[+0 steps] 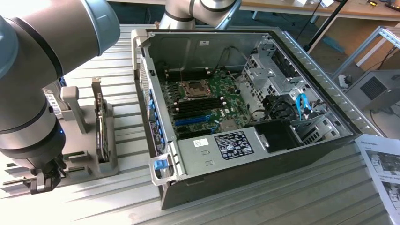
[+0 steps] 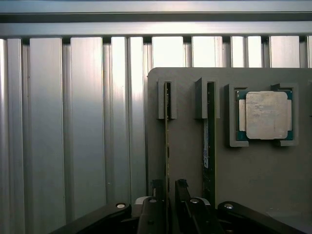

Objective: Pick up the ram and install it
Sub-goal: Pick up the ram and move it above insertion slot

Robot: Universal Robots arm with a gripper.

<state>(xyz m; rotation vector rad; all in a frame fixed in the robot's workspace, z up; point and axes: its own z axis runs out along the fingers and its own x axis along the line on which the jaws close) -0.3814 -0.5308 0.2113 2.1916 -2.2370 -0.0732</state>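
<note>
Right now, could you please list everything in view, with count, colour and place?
table: one, ribbed silver, under everything.
holder: one, grey, on the table.
ram: one, green, standing on edge in a holder slot.
dark card: one, dark, in the next slot, between ram and chip.
processor chip: one, silver, in the holder's square recess.
computer case: one, grey, open, mid exterior view.
motherboard: one, green, inside the case.
paper sheet: one, white, exterior view's right edge.
robot arm: two, grey, exterior view's left and top centre.
gripper: one, black, open, straddling the ram.
</note>
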